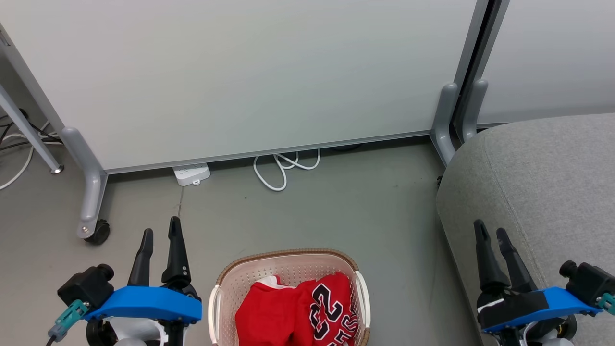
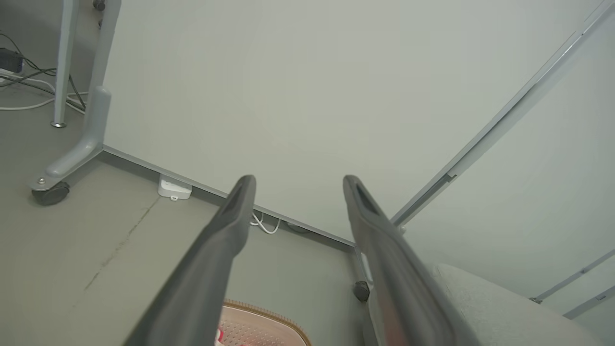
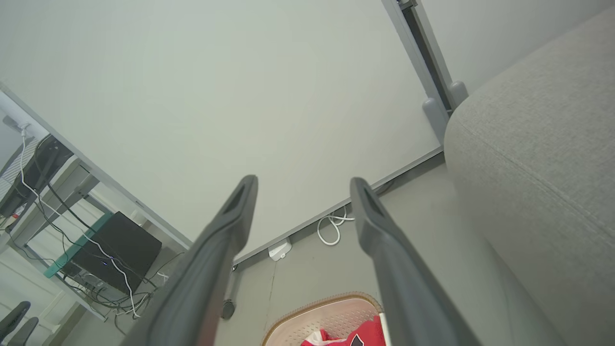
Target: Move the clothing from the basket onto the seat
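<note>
Your left gripper (image 1: 161, 226) sat at the lower left of the head view. Its two dark fingers (image 2: 226, 230) were spread wide with nothing between them, so that hand was released and empty. Your right gripper (image 1: 490, 228) mirrored it at the lower right, jaws just as far apart and also empty, showing against the near edge of the grey seat (image 1: 543, 178).

Between the two grippers, at the bottom middle of the head view, the basket (image 1: 288, 253) stood on the floor (image 1: 336, 206), its near part cut off by the picture's edge. All the clothing (image 1: 293, 317) was inside it. The plain red garment (image 1: 266, 315) with white trim lay to the left. The jersey (image 1: 331, 307) with its black-and-white numerals was bunched against it on the right. Neither gripper touched the basket or the fabric.

The seat stood to the right of the basket, with a strip of bare floor between them. Beyond, a pale partition (image 1: 264, 72) ran across the view on grey feet, with a caster (image 1: 98, 232) under its left foot. At its base lay a white power strip (image 1: 191, 173) and a looped white cable (image 1: 283, 170).
</note>
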### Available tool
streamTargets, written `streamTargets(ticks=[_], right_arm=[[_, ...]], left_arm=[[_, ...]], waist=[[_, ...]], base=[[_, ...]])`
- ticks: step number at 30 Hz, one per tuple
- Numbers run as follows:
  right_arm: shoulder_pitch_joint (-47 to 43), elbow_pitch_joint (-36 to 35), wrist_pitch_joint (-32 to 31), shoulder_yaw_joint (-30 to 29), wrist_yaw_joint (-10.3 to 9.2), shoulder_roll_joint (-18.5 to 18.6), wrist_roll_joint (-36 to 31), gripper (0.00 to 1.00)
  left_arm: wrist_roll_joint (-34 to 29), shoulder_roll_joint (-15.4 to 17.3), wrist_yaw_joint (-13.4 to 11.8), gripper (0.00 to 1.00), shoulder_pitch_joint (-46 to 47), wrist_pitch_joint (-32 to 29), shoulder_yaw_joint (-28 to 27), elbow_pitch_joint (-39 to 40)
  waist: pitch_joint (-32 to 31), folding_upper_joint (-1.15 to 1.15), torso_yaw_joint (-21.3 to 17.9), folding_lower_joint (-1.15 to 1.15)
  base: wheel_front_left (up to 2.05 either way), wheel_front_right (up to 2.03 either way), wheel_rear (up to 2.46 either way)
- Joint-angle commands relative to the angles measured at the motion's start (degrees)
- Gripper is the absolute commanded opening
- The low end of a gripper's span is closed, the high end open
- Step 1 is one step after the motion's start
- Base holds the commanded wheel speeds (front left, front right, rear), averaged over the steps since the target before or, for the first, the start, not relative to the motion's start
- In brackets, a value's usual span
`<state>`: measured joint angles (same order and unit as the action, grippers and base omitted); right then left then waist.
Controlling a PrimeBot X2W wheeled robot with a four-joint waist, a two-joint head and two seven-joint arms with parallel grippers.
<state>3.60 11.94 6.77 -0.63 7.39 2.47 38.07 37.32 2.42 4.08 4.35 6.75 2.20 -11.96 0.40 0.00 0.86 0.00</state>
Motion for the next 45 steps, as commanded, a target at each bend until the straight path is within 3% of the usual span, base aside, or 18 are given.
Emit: streamTargets(ticks=[1,16,45], right_arm=[[0.42,-0.35,0.62,0.19,0.09,0.42,-1.74,1.0],[0.0,1.04,2.88,1.02,0.11,0.48,-11.28,1.0],[-0.21,2.33,6.45,2.45,0.14,0.54,-26.23,1.0]], left_arm=[[-1.9,0.46,0.21,1.0,1.12,0.65,0.08,0.42],[-12.83,0.5,0.08,1.0,0.81,2.92,1.35,0.11],[-27.08,0.54,0.67,1.0,0.82,6.45,3.17,-3.05]], waist=[[0.01,0.0,0.04,0.0],[0.07,0.0,0.51,0.0],[-0.29,0.0,1.19,0.0]], base=[[0.0,0.0,0.0],[0.0,0.0,0.0],[0.0,0.0,0.0]])
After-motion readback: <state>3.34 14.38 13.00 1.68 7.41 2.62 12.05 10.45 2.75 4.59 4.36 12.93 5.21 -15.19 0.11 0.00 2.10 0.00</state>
